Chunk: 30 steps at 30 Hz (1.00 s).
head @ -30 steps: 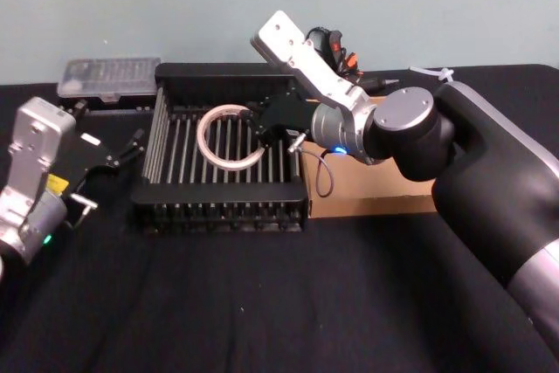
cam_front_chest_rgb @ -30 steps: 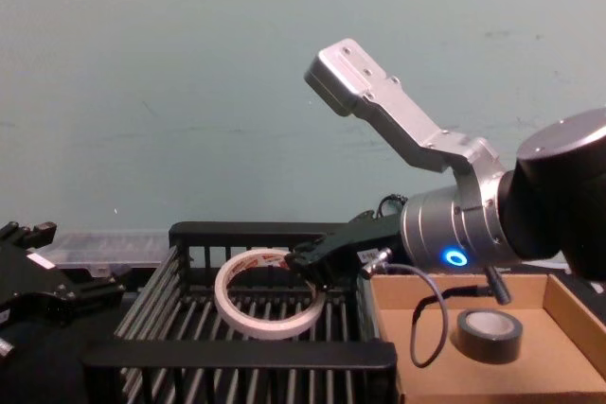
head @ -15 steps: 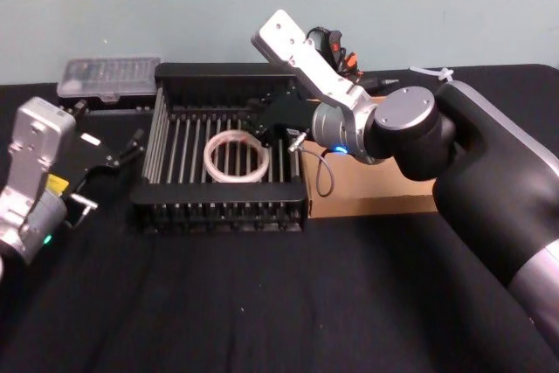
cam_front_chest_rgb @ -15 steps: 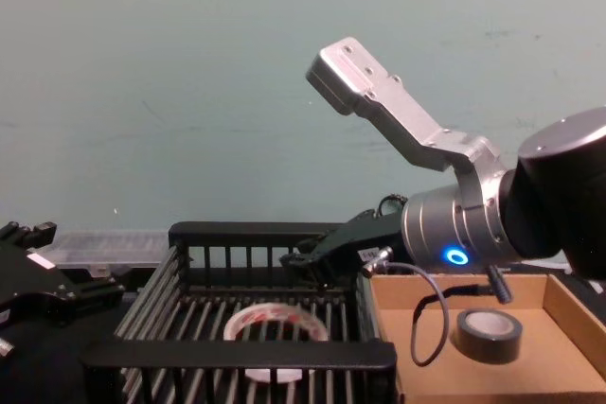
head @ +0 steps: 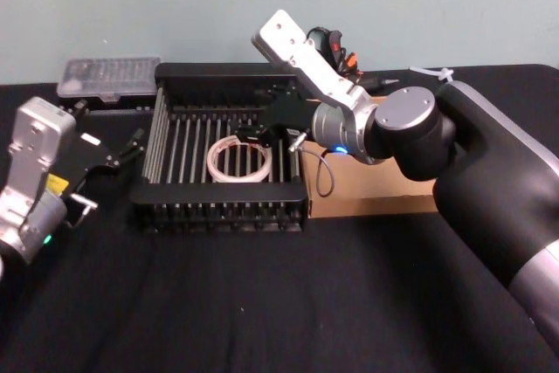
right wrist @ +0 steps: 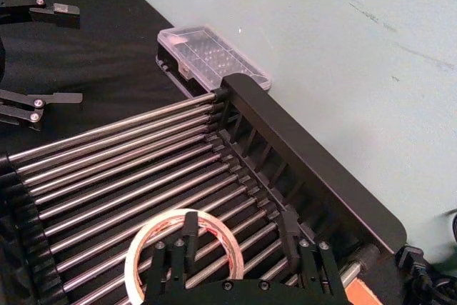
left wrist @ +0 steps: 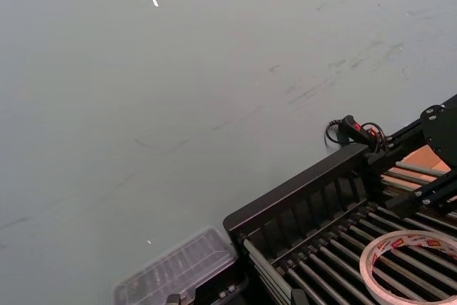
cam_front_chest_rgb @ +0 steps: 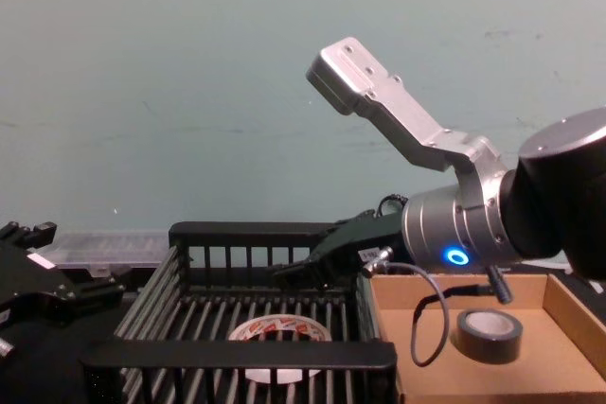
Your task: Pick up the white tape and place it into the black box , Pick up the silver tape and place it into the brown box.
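Head view: we see white tape (head: 238, 162) flat in black box (head: 218, 207), just below right gripper (head: 262, 134), jaws spread, empty.

The right gripper (head: 262, 134) let go; the white tape (head: 238, 161) dropped flat (onto the crate's bars).

No text, brand or number can be read anywhere. There is printing on the small white label on the right gripper, and a run of small red marks around the inner core of the white tape (left wrist: 410, 258), which lies flat on the bars of the black box (left wrist: 300, 198); they are too small to make out as letters. In the chest view the same red marks show on the ring's inner face, again illegible.
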Tool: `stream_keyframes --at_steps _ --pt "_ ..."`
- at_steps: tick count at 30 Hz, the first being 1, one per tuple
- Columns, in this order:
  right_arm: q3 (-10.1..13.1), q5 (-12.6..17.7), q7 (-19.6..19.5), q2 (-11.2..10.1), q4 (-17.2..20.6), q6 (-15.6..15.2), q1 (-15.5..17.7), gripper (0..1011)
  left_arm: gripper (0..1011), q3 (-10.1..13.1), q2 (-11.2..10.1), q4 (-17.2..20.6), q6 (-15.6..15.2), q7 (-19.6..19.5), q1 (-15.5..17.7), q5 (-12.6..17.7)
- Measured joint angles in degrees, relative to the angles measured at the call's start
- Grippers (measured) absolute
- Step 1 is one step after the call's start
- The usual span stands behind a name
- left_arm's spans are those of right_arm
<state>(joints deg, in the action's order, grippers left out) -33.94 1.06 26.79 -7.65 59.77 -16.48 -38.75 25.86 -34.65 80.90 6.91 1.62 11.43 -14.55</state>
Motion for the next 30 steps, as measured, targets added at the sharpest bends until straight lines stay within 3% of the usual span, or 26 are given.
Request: stream_keyframes --at_steps 8,12,21,30 --pt "0.0 0.1 0.0 0.0 0.0 0.0 0.0 926 1001 0.0 0.0 0.0 0.0 0.0 0.0 0.0" --pt "0.0 0.1 0.0 0.0 0.0 0.0 0.0 998 1001 0.0 0.0 0.0 0.0 0.0 0.0 0.0" --pt "0.2 0.1 0.3 -0.2 0.9 0.0 0.4 1002 1001 0.0 0.0 0.0 0.0 0.0 0.0 0.0" --pt "1.9 0.5 -0.6 -2.8 8.5 -0.5 3.5 1002 1001 0.0 0.0 0.0 0.0 0.0 0.0 0.0"
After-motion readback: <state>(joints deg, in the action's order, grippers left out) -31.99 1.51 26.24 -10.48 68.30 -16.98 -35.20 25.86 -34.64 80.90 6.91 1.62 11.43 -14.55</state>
